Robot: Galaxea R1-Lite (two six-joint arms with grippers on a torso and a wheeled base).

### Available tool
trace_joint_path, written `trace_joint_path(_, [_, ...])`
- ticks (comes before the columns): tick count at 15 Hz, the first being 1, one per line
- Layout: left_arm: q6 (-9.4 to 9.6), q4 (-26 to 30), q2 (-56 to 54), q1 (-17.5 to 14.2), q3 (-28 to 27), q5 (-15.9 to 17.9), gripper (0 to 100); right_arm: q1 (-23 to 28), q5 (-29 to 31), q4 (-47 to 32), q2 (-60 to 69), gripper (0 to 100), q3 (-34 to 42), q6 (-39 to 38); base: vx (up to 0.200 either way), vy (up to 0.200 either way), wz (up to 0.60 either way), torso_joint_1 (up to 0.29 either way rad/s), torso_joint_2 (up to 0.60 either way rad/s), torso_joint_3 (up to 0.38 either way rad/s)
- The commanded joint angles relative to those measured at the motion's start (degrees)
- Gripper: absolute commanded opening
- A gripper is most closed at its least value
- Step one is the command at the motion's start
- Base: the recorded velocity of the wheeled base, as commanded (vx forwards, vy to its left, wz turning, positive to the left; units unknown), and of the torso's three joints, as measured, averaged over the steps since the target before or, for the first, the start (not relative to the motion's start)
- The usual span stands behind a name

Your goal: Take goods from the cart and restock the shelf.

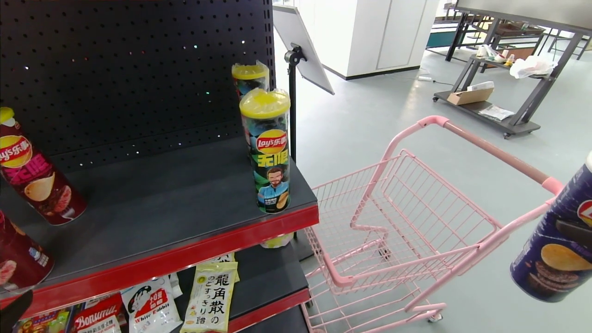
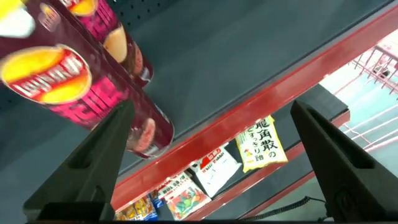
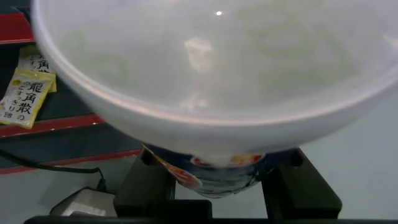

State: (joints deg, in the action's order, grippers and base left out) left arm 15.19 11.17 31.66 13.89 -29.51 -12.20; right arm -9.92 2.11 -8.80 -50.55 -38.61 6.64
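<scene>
A dark blue chip can [image 1: 559, 245] hangs in the air past the right side of the pink cart [image 1: 495, 152], whose basket holds nothing. Its pale plastic lid [image 3: 217, 62] looms close in the right wrist view, and my right gripper [image 3: 221, 186] is shut on the can's body below it. The top shelf [image 1: 162, 203] carries two maroon cans [image 1: 41, 185] at its left and two green cans with yellow lids [image 1: 270, 157] at its right corner. My left gripper [image 2: 211, 109] stands open over the shelf's red front edge [image 2: 261, 106], beside the maroon cans [image 2: 62, 74], holding nothing.
Snack bags [image 1: 210, 296] lie on the lower shelf. A black pegboard [image 1: 138, 69] backs the shelf, and a tilted sign on a pole [image 1: 300, 51] stands at its right end. Bare shelf lies between the maroon and green cans. Racks [image 1: 490, 101] stand far behind on the grey floor.
</scene>
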Motion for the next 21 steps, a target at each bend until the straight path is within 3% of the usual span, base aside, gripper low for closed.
trace_joint_path(1, [0.02, 0.08, -0.02, 0.00, 0.07, -0.01, 100, -0.01, 0.00, 0.01, -0.95, 0, -0.06, 0.04, 0.000, 0.000, 0.00, 0.188, -0.43, -0.251])
trace_joint_path(9, [0.02, 0.08, -0.37, 0.00, 0.42, -0.19, 100, -0.01, -0.09, 0.01, -0.77, 0, 1.25, 1.53, -0.200, 0.000, 0.00, 0.022, -0.04, -0.024])
trace_joint_path(19, [0.37, 0.08, -3.09, 0.00, 0.86, -0.10, 100, -0.01, -0.18, 1.24, -0.33, 0, 2.66, 2.15, 0.000, 0.000, 0.54, 0.000, 0.00, 0.004])
trace_joint_path(21, [0.46, 0.08, -3.01, 0.00, 0.77, -0.10, 100, -0.01, -0.18, 1.59, -0.07, 0, 3.63, 2.15, 0.000, 0.000, 0.00, 0.000, 0.00, 0.000])
